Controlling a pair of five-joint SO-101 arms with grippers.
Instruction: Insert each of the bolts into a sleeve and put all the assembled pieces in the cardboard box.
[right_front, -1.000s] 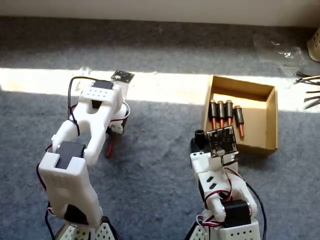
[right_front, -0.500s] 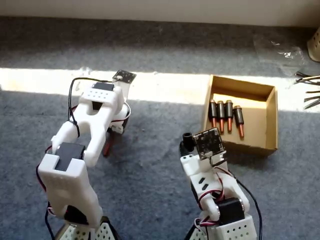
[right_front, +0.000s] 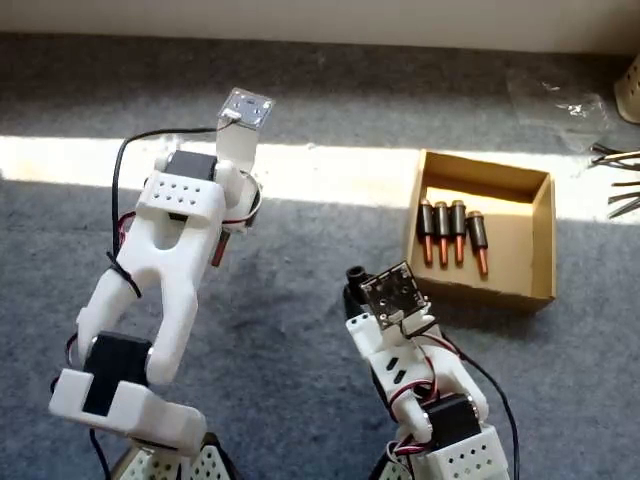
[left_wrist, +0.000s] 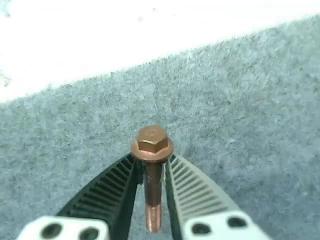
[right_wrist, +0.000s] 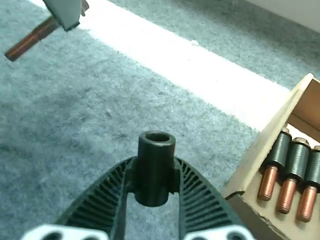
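My left gripper is shut on a copper bolt, hex head pointing away from the wrist, held above the grey carpet. In the high view that bolt hangs under the left arm, left of centre. My right gripper is shut on a black sleeve, its open bore facing up; in the high view the sleeve sits just ahead of the right arm. The cardboard box lies at the right with several assembled pieces inside. The right wrist view catches the bolt farther off.
A bright strip of sunlight crosses the carpet behind both arms. Metal tools and a clear plastic bag lie at the far right beyond the box. Open carpet lies between the two arms.
The left arm has lifted and extended away from its base, carrying the bolt upward. The right arm has swung left with the sleeve, away from the box.
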